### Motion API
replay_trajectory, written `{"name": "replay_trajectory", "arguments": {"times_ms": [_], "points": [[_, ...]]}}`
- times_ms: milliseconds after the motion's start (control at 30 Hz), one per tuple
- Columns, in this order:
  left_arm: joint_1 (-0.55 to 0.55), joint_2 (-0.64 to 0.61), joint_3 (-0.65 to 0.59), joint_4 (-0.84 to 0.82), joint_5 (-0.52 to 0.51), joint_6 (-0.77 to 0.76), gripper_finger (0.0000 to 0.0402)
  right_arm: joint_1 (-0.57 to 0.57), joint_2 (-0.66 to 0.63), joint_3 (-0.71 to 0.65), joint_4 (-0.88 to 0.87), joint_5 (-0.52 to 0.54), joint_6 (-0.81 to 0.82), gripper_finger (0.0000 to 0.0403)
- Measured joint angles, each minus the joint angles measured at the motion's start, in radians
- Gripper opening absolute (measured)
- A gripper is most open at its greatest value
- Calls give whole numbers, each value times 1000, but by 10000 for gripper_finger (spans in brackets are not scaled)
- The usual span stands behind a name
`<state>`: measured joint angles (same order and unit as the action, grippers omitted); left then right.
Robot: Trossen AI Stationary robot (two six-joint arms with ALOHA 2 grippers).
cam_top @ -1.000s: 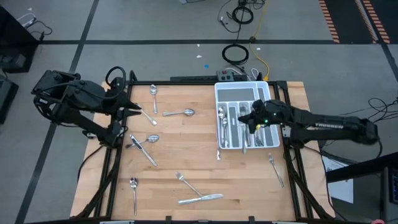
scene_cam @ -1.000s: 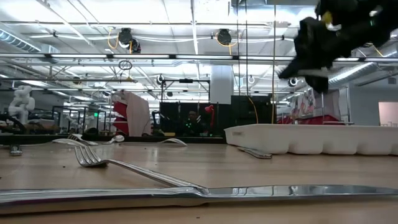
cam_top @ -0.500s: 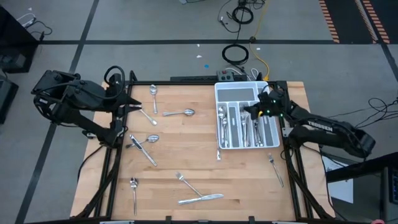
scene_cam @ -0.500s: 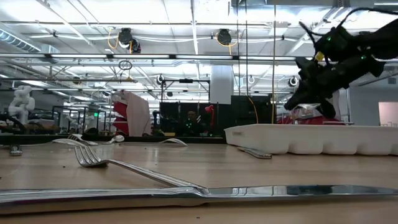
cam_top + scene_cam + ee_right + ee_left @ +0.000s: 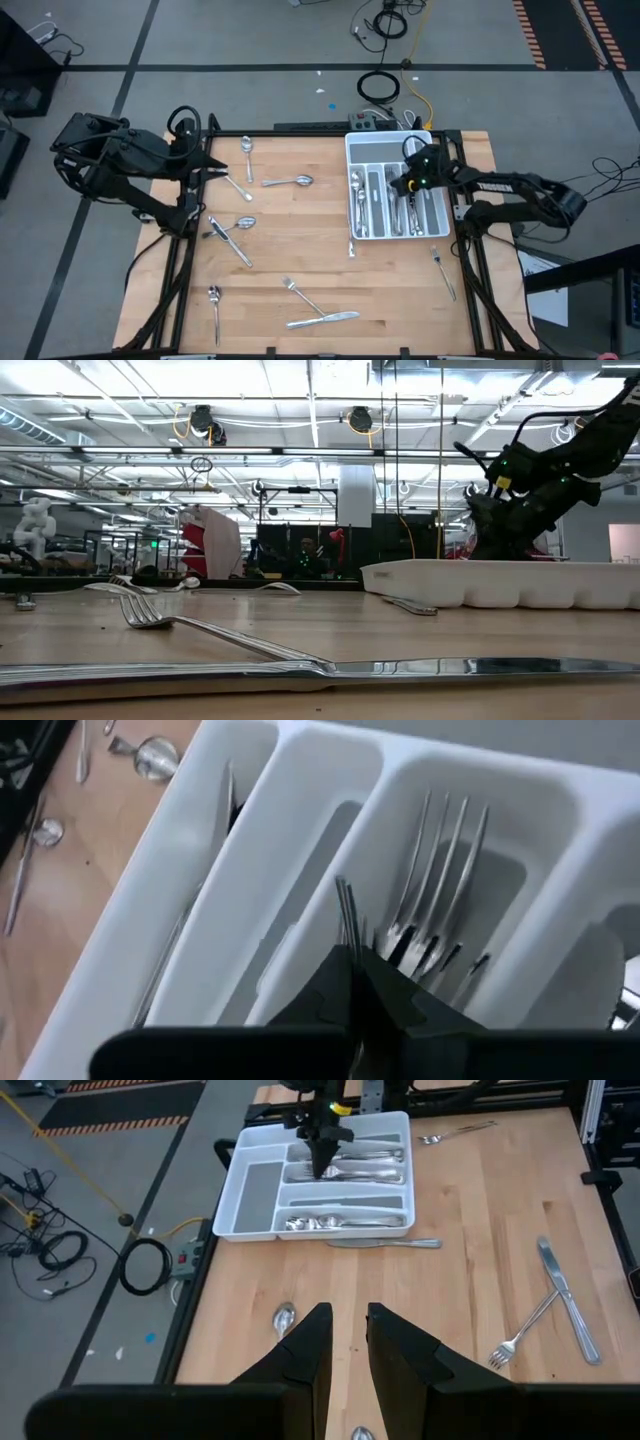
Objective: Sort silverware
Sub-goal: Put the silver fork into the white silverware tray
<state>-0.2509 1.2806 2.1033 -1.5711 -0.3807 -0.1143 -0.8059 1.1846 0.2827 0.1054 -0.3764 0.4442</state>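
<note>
The white tray (image 5: 362, 148) sits at the table's far right with forks, spoons and knives in its compartments. My right gripper (image 5: 402, 187) (image 5: 492, 538) is down in the tray, shut on a fork whose tines (image 5: 345, 912) stick out past the fingertips, beside the forks (image 5: 432, 870) that lie there. More silverware lies flat on the wood: spoons (image 5: 247, 150) (image 5: 290, 182) (image 5: 240, 224), a fork (image 5: 300, 294), a knife (image 5: 326, 320) and a fork (image 5: 443, 270). My left gripper (image 5: 342, 1348) waits, open, at the table's far left. My right gripper pinches a fork between its two fingers (image 5: 325, 985), slanting down into the tray from above. The fork lies along the fingers, turned on edge, and only its tines (image 5: 346, 925) show beyond the tips. The gripper hides the handle. Whether the tines touch the tray cannot be told.
A knife (image 5: 230, 243) crosses a spoon left of the middle, and a spoon (image 5: 215, 300) lies near the near left corner. One piece (image 5: 385, 1242) lies on the wood along the tray's outer wall. Bare wood shows in the table's middle (image 5: 300, 235). A power strip (image 5: 368, 122) sits beyond the far edge.
My right gripper has gone down from well above the tray into it, shifting a little toward the table's far edge on the way. The left arm and the loose silverware on the table have stayed put.
</note>
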Motion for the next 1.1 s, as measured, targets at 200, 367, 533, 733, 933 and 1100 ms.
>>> {"name": "replay_trajectory", "arguments": {"times_ms": [200, 367, 533, 733, 933, 1100], "points": [[0, 0, 0, 0, 0, 0, 73, 0, 16, 8, 13, 30, 6, 35], [0, 0, 0, 0, -1, -3, 73, 0, -2, 36, -12, 40, -7, 93], [0, 0, 0, 12, -74, -19, 73, -1, -5, 103, -30, 48, -11, 132], [38, 16, -1, 1, -389, -110, 73, 6, -52, 245, -39, 39, -12, 145], [244, 20, -137, 1, -428, -300, 73, 9, -85, 381, -36, 40, -22, 146], [455, 20, -403, 1, -309, -365, 73, 9, -85, 431, -34, 71, -51, 146]]}}
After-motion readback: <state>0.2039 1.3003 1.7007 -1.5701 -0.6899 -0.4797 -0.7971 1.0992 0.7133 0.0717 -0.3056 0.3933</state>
